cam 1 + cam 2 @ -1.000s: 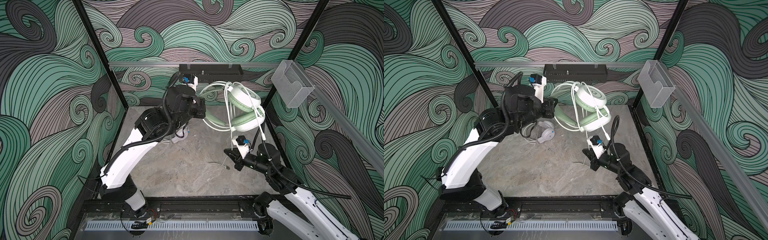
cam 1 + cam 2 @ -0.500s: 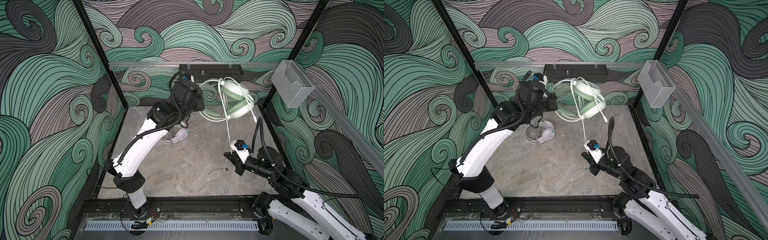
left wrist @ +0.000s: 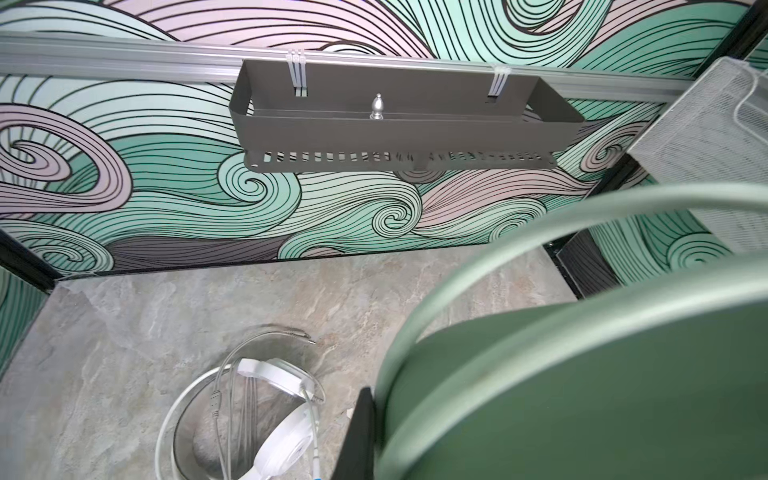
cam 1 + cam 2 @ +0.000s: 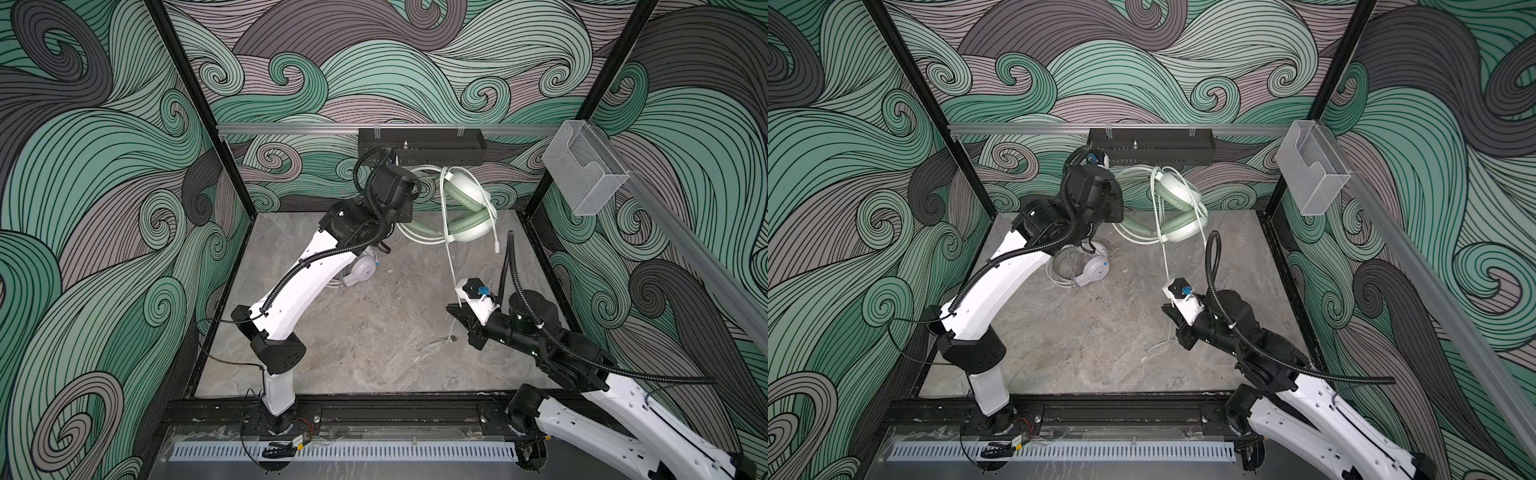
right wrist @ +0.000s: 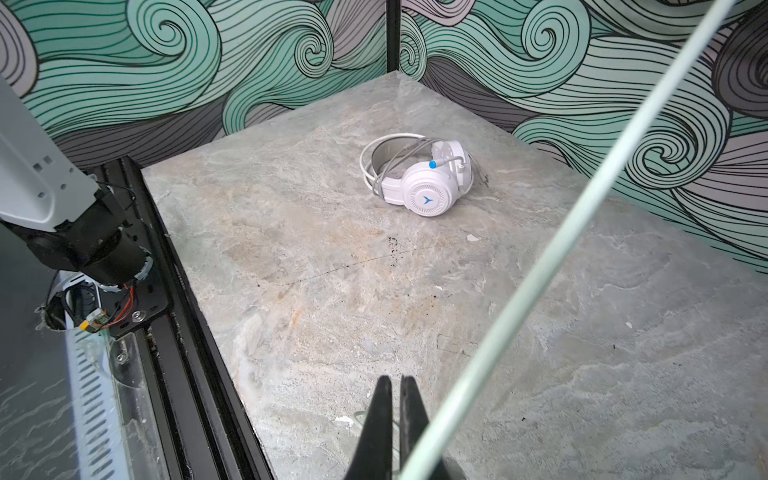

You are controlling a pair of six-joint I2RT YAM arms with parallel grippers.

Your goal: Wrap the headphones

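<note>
Mint headset [image 4: 465, 199] hangs pinched in left hand [image 4: 409, 214], its cable [image 5: 540, 270] passing beside the pressed-together right hand [image 5: 392, 399].

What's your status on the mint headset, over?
Left gripper shut on mint headset, held aloft. Right gripper shut; mint cable runs straight past it, grip unclear. White headset lying on table, out of the way.

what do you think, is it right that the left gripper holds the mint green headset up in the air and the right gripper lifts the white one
Not quite. The white headset lies on the table, apart from the shut right gripper, as the right wrist view shows. The left gripper does hold the mint green headset up in the air.
</note>
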